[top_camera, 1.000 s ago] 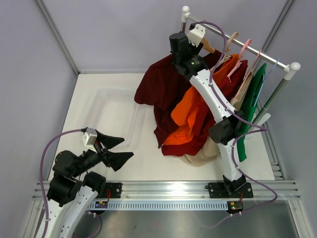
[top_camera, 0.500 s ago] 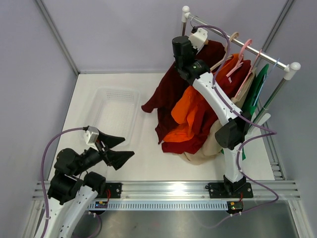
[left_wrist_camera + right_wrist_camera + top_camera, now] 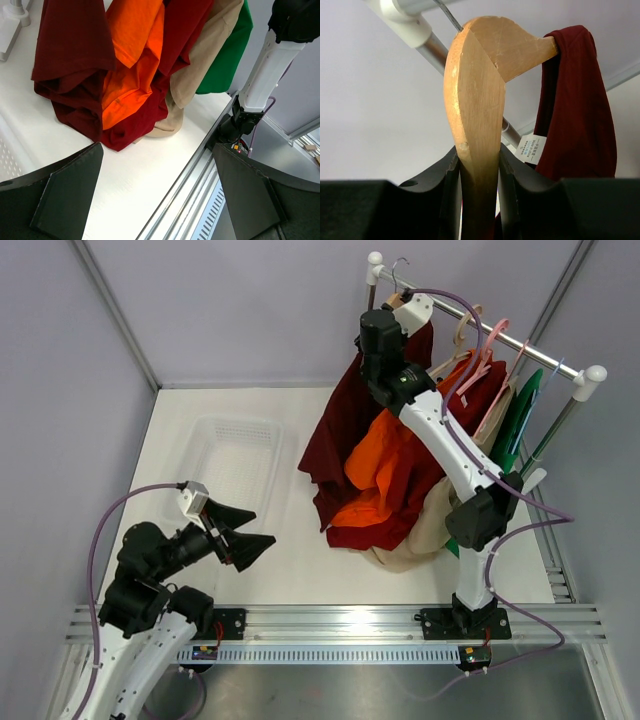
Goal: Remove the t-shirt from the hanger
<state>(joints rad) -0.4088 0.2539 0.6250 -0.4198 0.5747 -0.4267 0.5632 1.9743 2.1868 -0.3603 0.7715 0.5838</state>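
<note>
Right wrist: right tool (image 3: 479,172) clamps the hanger (image 3: 475,90), t-shirt (image 3: 575,115) seemingly half off; left tool (image 3: 158,160) spread wide.

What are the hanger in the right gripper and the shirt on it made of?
The hanger looks like unpainted light wood, matte: pale grain with scuffs and a small dent. The dark red t-shirt looks like soft knit cloth, perhaps cotton: it hangs in limp folds with a sewn-in label.
</note>
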